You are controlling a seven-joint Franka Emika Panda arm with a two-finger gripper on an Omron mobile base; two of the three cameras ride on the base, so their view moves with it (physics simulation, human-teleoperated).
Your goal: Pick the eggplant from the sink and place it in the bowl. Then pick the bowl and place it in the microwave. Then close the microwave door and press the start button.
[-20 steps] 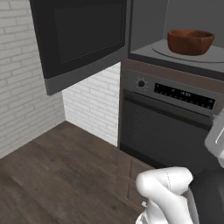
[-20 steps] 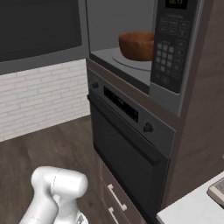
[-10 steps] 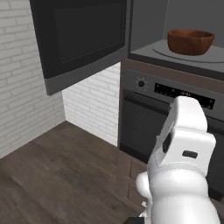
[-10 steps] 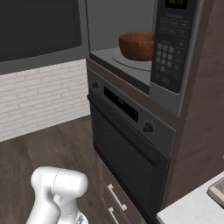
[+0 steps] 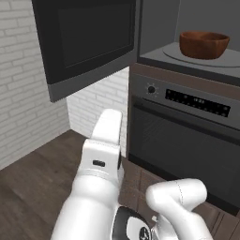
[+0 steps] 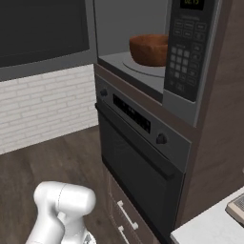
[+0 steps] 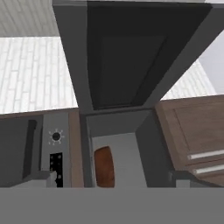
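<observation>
Inside the microwave [image 6: 143, 43] you've got the bowl [image 5: 204, 44] sitting on the round turntable plate [image 5: 187, 56], upright, near the middle of the cavity. From the hand view the bowl shows as a reddish-brown sliver on the grey floor of the cavity. You can't see into the bowl — its contents aren't visible from any angle. The microwave door [image 5: 89, 40] stands swung wide open to the left, dark glass window facing you, its hinged edge at the cavity's left side. Keypad panel [image 6: 187, 52] sits on the right of the cavity. Directly below is the oven [image 6: 138, 157] with its knob [image 5: 151, 89] and display strip. Your fingers [image 7: 111, 181] are spread wide — nothing between them — pointed at the open cavity, well apart from the bowl. Brick wall [image 5: 21, 93] and wooden floor [image 5: 33, 183] lie to the left.
</observation>
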